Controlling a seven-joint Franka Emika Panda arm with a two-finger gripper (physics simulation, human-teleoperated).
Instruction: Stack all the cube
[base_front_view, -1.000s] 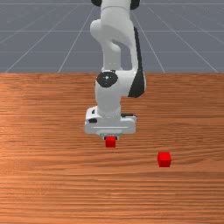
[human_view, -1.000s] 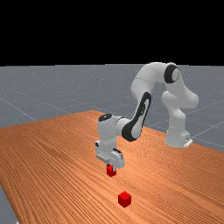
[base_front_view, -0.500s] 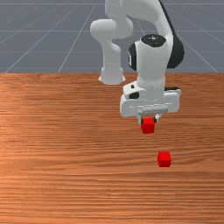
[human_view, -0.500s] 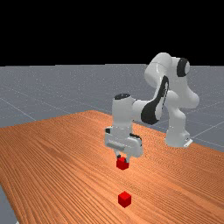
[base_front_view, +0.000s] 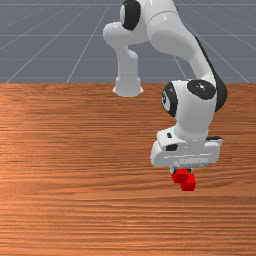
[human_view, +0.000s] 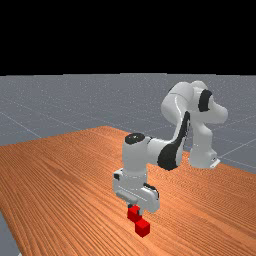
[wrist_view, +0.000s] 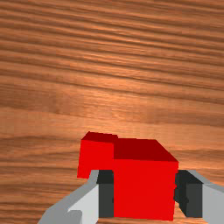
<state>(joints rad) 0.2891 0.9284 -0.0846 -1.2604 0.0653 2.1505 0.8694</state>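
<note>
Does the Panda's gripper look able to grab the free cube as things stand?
Probably not: the gripper is shut on the held cube, which also partly hides the free cube in the front view. It would likely need to let go first.

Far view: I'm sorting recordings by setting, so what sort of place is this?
Probably a simulated robot test space: a lone robot arm on a wooden table, with a grey gridded floor running back to plain black.
</note>
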